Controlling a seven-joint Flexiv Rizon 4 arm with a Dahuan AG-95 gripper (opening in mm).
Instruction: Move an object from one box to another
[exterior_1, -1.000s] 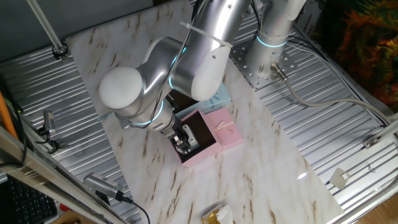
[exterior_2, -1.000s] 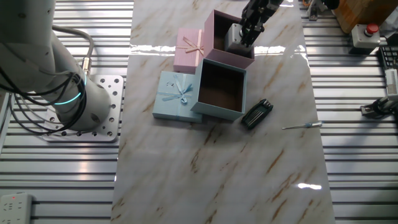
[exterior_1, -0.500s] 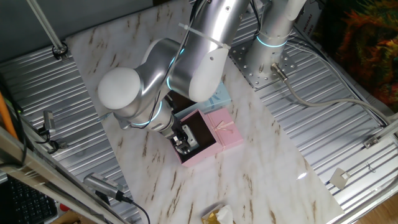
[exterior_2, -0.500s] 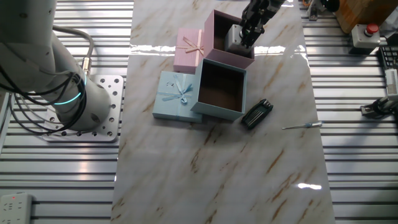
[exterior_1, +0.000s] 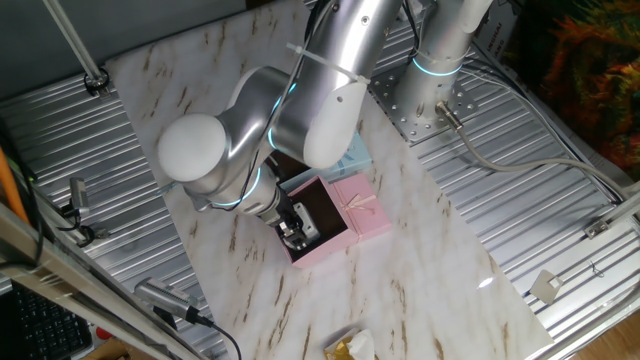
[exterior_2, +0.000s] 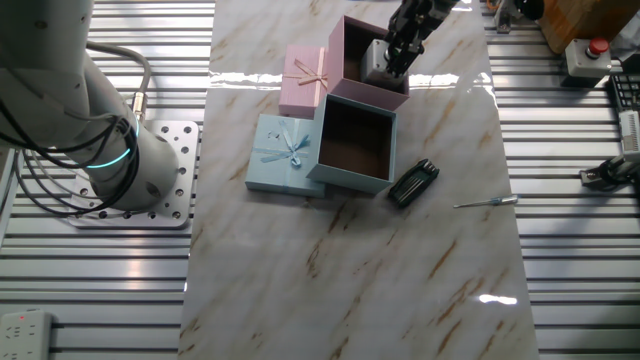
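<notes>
Black gadget (exterior_2: 413, 183) beside blue box (exterior_2: 355, 145), screwdriver (exterior_2: 485, 203) apart, pink lid (exterior_2: 304, 80)

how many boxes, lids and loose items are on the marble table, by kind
boxes: 2, a pink box and a blue box
lids: 2, a pink lid and a blue lid
small block: 1, in the pink box at the pincer
black gadget: 1
thin metal tool: 1
gold-and-white item: 1
total: 8

Arm bent low, claw (exterior_2: 391, 62) pointing down.
</notes>
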